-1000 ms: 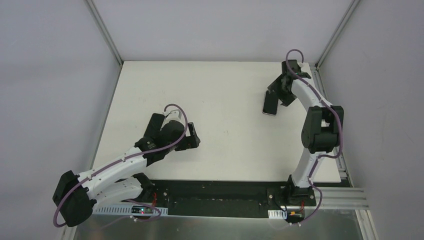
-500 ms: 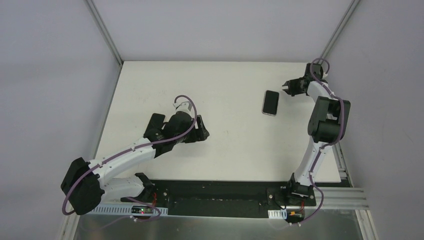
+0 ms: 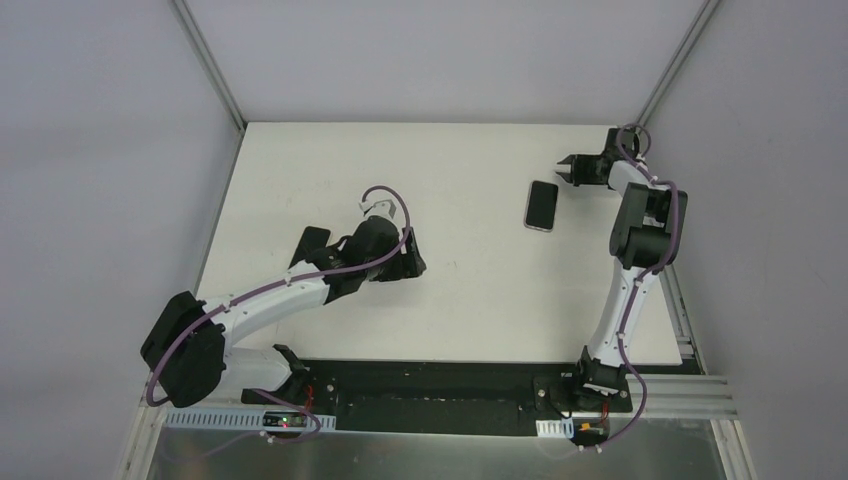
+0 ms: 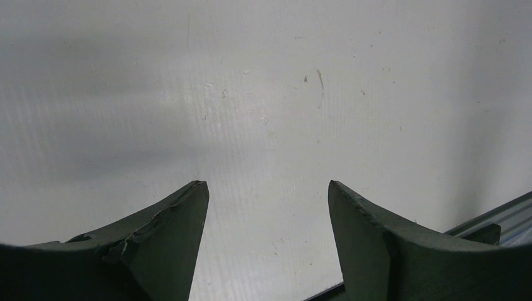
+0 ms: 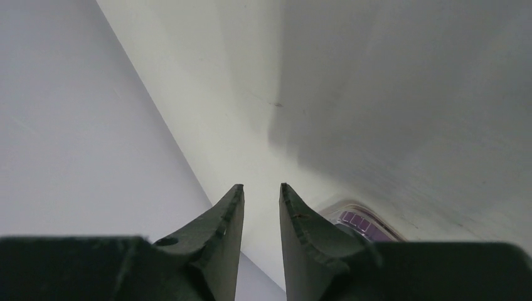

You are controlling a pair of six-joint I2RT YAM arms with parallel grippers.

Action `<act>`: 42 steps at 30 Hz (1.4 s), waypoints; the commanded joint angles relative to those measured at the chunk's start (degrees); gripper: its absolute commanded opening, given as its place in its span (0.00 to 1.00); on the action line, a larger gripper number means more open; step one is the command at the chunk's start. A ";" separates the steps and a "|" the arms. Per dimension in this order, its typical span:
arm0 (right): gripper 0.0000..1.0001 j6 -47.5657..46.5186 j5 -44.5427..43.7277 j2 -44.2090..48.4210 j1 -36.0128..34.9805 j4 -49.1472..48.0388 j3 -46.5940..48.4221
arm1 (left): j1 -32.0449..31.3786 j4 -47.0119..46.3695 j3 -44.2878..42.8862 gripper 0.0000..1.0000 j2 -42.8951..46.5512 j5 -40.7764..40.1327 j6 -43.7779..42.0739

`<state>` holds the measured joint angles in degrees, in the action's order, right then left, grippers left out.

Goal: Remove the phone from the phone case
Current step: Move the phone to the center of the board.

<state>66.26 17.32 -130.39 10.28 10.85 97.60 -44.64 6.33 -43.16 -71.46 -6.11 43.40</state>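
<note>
The black phone point(image 3: 542, 205), in a clear case, lies flat on the white table point(image 3: 460, 180) at the back right. My right gripper point(image 3: 567, 171) hovers just beyond the phone's far right corner, with its jaws a narrow gap apart and nothing between them. In the right wrist view point(image 5: 261, 188) a corner of the phone with its pale case rim point(image 5: 361, 218) shows beside the right finger. My left gripper point(image 3: 412, 258) is open and empty over the middle of the table. The left wrist view point(image 4: 266, 183) shows only bare table between the fingers.
Grey walls and aluminium frame posts point(image 3: 210, 70) enclose the table on three sides. The table's right edge and rail point(image 3: 680, 320) run close beside the right arm. A black strip point(image 3: 440, 385) with the arm bases lies along the near edge.
The right gripper, just right of the phone's far end a second ago, has moved down and a little toward the back, and the phone lies flat. The left gripper has moved right, toward the table's middle.
</note>
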 commanded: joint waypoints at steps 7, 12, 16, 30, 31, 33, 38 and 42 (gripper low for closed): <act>0.30 1.81 0.67 -0.34 -1.61 2.62 -1.27 | -0.26 -3.32 -0.31 0.70 -0.06 2.73 0.88; 0.29 0.90 0.54 1.35 -3.12 2.82 -4.29 | -0.35 -3.98 1.07 0.68 1.33 3.48 1.26; 0.29 0.94 0.09 3.25 -3.97 2.89 -7.38 | -0.40 -4.39 1.70 0.67 2.41 4.28 1.68; 0.26 3.64 1.29 14.77 -6.52 -5.55 -24.99 | -2.49 -5.40 6.60 0.66 9.45 2.79 3.65; 0.26 3.56 0.52 15.65 -7.00 -4.26 -25.11 | -2.58 -5.37 6.86 0.66 9.97 2.60 3.82; 0.27 2.96 0.49 16.68 -7.72 -3.50 -25.79 | -2.93 -5.44 7.40 0.66 10.90 2.64 4.20; 0.31 4.08 -0.67 19.73 -9.48 -3.25 -30.04 | -4.00 -5.39 9.17 0.66 13.87 2.21 4.83; 0.32 5.81 -1.47 21.68 -10.20 -5.28 -35.47 | -4.65 -5.36 10.63 0.66 16.76 1.61 5.36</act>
<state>69.63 17.30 -112.38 0.80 3.77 66.94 -48.45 2.20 -33.89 -57.80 -3.57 47.48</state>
